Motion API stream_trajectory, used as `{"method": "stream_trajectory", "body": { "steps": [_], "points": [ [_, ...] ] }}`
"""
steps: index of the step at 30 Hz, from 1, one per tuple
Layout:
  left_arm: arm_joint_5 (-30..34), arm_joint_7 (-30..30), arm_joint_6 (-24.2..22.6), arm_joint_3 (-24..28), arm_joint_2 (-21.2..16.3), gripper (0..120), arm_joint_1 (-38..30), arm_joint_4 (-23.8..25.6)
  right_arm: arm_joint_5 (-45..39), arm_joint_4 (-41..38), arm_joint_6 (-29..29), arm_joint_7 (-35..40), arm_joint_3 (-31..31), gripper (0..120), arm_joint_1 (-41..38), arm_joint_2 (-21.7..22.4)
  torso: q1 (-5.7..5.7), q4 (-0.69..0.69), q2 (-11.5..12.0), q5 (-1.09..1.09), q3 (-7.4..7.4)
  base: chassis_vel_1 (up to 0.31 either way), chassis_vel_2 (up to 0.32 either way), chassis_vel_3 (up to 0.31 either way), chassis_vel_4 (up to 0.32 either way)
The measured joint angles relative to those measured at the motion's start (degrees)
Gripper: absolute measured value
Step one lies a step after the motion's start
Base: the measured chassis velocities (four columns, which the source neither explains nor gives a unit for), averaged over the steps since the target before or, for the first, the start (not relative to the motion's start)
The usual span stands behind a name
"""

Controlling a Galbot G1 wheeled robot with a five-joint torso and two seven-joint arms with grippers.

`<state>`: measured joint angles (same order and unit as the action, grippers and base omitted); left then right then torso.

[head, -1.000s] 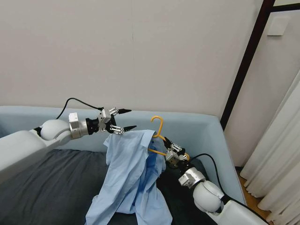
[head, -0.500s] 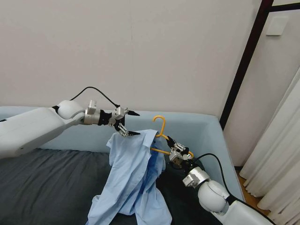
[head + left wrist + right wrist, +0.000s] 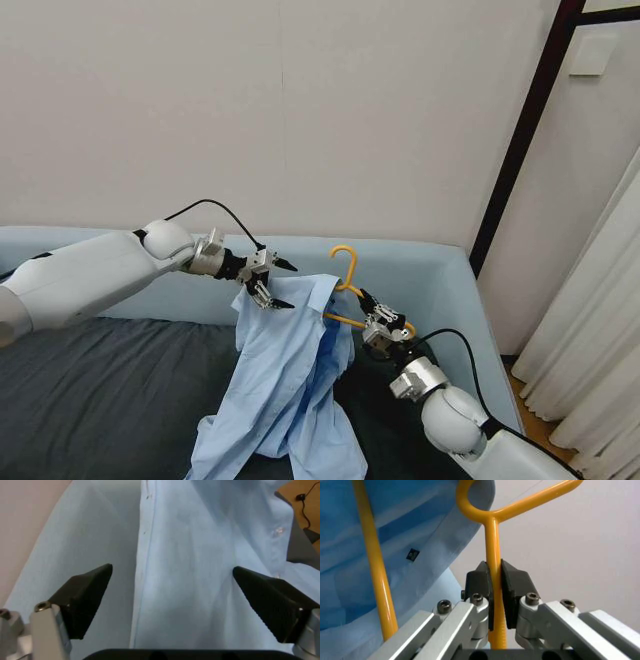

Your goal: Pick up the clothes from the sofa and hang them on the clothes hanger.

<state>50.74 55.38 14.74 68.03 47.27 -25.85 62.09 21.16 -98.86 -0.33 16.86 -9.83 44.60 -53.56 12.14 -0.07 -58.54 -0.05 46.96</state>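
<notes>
Head view, sofa [image 3: 430, 268]: a light blue backrest and a dark grey seat are seen against a plain wall [image 3: 300, 110].
Head view, shirt [image 3: 285, 380]: the light blue garment is draped by its collar end over the hanger, and its tails are trailed down onto the sofa seat.
Head view, hanger [image 3: 349, 268]: the yellow piece is held upright above the seat, towards the sofa's right end, with the hook uppermost.
Head view, left gripper [image 3: 285, 286]: it is reached in from the left at the shirt's top edge. The jaws are spread apart, the lower one right at the fabric.
Head view, right gripper [image 3: 378, 325]: it is raised from below, just under the hook.
Left wrist view, shirt: the buttoned front is seen beyond two dark, widely parted jaws. Contact with the cloth cannot be told.
Right wrist view, hanger: the sloping arm beside the hook is clamped between closed jaws. The shirt is draped over the hanger's other arm alongside.
</notes>
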Motion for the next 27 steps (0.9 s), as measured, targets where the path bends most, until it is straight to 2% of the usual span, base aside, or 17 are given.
{"method": "stream_trajectory", "body": {
  "steps": [3, 5, 6, 9, 10, 12, 15, 16, 18, 20, 22, 27],
  "points": [
    [0.1, 0.3, 0.2, -0.2, 0.6, 86, 0.1, -0.8, 0.6, -0.2, 0.2, 0.0, 0.0, 5, 0.1, 0.0, 0.00, 0.00, 0.0, 0.01, 0.00, 0.000, 0.000, 0.000, 0.000],
    [0.7, 0.7, 0.7, -0.7, 1.2, 74, 0.3, -1.7, 1.7, -0.2, 0.7, 0.0, 0.2, 5, 0.2, -0.1, 0.00, 0.00, 0.0, 0.02, 0.00, 0.000, 0.000, 0.000, 0.000],
    [0.7, 0.7, 0.7, -0.7, 1.2, 74, 0.3, -1.7, 1.7, -0.2, 0.7, 0.0, 0.2, 5, 0.2, -0.1, 0.00, 0.00, 0.0, 0.02, 0.00, 0.000, 0.000, 0.000, 0.000],
    [1.4, 1.7, 1.1, -1.0, 1.6, 61, 0.6, -2.4, 3.7, -0.3, 2.1, 0.3, 0.5, 5, 0.6, -0.2, 0.00, 0.00, 0.0, 0.02, 0.00, 0.000, 0.000, 0.000, 0.000],
    [1.4, 2.0, 1.1, -0.6, 1.5, 55, 0.5, -2.2, 3.8, -0.3, 2.3, 0.4, 0.5, 5, 0.6, -0.2, 0.00, 0.00, 0.0, 0.02, 0.00, 0.000, 0.000, 0.000, 0.000],
    [1.4, 2.4, 1.1, -0.3, 1.5, 52, 0.4, -1.9, 3.9, -0.1, 2.5, 0.5, 0.5, 5, 0.6, -0.1, 0.00, 0.01, 0.0, 0.01, 0.00, 0.000, 0.000, 0.000, 0.000],
    [1.3, 2.5, 1.2, -0.1, 1.5, 39, 0.5, -1.6, 4.2, 0.4, 3.1, 0.8, 0.5, 5, 0.1, -0.1, 0.00, 0.00, 0.0, 0.02, 0.00, 0.000, 0.000, 0.000, 0.000],
    [1.3, 2.5, 1.2, -0.1, 1.5, 39, 0.5, -1.6, 4.2, 0.4, 3.1, 0.8, 0.5, 5, 0.1, -0.1, 0.00, 0.00, 0.0, 0.02, 0.00, 0.000, 0.000, 0.000, 0.000],
    [1.3, 2.5, 1.2, 0.2, 1.6, 29, 0.5, -1.6, 4.7, 0.6, 3.6, 0.9, 0.5, 5, -0.1, 0.0, 0.00, 0.00, 0.0, 0.01, 0.00, 0.000, 0.000, 0.000, 0.000],
    [1.3, 2.5, 1.2, 0.3, 1.6, 26, 0.5, -1.6, 5.0, 0.8, 4.0, 1.0, 0.5, 5, -0.1, 0.0, 0.00, 0.00, 0.0, 0.02, 0.00, 0.000, 0.000, 0.000, 0.000],
    [1.3, 2.5, 1.3, 0.6, 1.4, 14, 0.5, -1.5, 5.8, 1.2, 5.1, 1.1, 0.5, 5, -0.2, 0.0, 0.00, 0.00, 0.0, 0.01, 0.00, 0.000, 0.000, 0.000, 0.000],
    [1.3, 2.5, 1.4, 0.7, 0.8, 2, 0.7, -0.7, 6.5, 1.3, 5.7, 1.0, 0.3, 5, -0.2, 0.3, 0.00, 0.00, 0.0, 0.01, 0.00, 0.000, 0.000, 0.000, 0.000]
  ]
}}
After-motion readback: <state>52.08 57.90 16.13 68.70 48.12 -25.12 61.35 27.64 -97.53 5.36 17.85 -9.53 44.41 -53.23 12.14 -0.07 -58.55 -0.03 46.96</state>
